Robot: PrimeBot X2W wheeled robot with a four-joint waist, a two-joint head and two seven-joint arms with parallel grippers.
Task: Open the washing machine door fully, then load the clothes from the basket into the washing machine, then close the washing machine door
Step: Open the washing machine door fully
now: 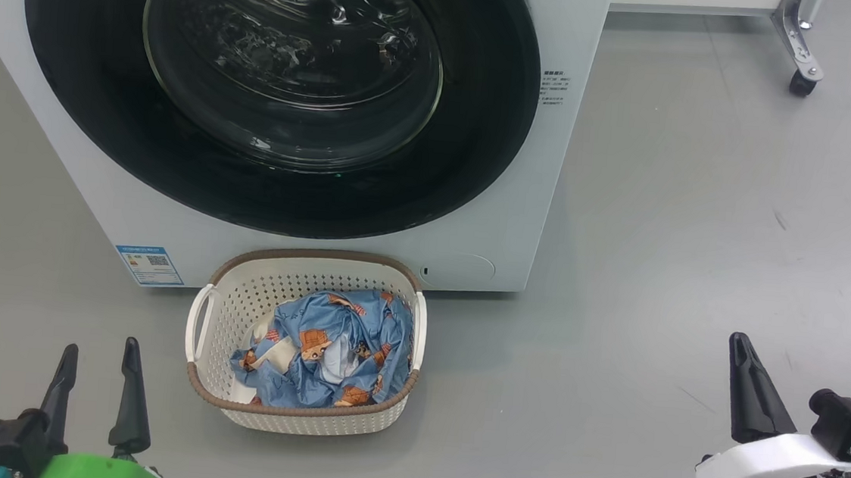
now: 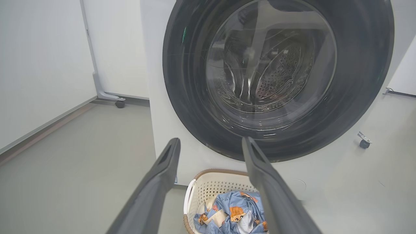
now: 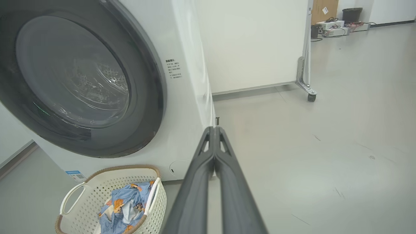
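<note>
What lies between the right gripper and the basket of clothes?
Nothing but bare grey floor, as the head view shows: the shut right gripper hangs apart from the basket, with the clothes inside it.

A big white front-loading washing machine (image 1: pixel 519 231) is fronted by a round glossy black door (image 1: pixel 477 159) with clear glass (image 1: pixel 294 69) at its centre. A blue label sticker (image 1: pixel 150 265) is set on the white panel. A small cream-white perforated plastic basket (image 1: pixel 238 308) is rimmed in woven-look brown. Light blue fabric clothes (image 1: pixel 357 340) are printed with small orange-brown cartoon figures. The smooth floor (image 1: pixel 657 288) is coloured plain grey.
</note>
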